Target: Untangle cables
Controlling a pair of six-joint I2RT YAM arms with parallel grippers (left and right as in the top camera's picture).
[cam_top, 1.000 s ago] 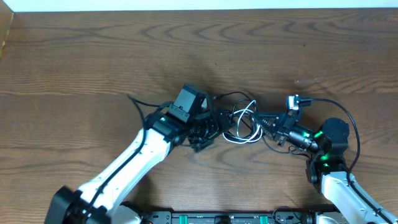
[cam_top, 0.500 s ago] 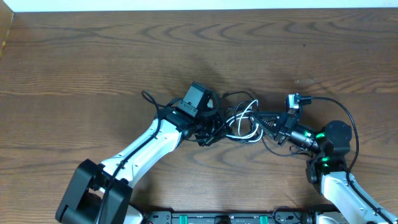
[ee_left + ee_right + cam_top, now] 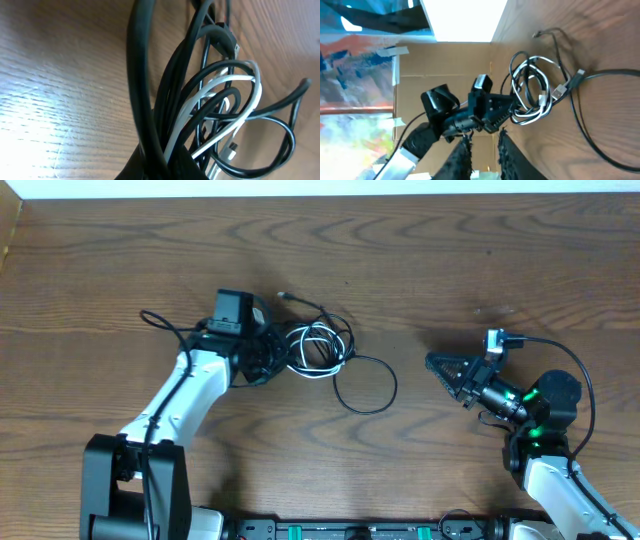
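Left gripper (image 3: 266, 360): clamped shut on the near end of the bundle
Cables (image 3: 318, 345): hung coiled, black through white, left of centre above the table (image 3: 450, 260); trailed one black loop (image 3: 365, 385) to the right
Right gripper (image 3: 436, 363): stood slightly parted, held nothing, well apart from the black loop
Risk, knot: could have tightened under a one-ended pull, with no counter-hold
Risk, grip: pinched several strands at once; could have dragged the whole bundle rather than freed one

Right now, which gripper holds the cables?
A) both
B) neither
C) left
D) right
C: the left gripper is shut on the cables, while the right gripper stands apart from them with nothing between its fingers.
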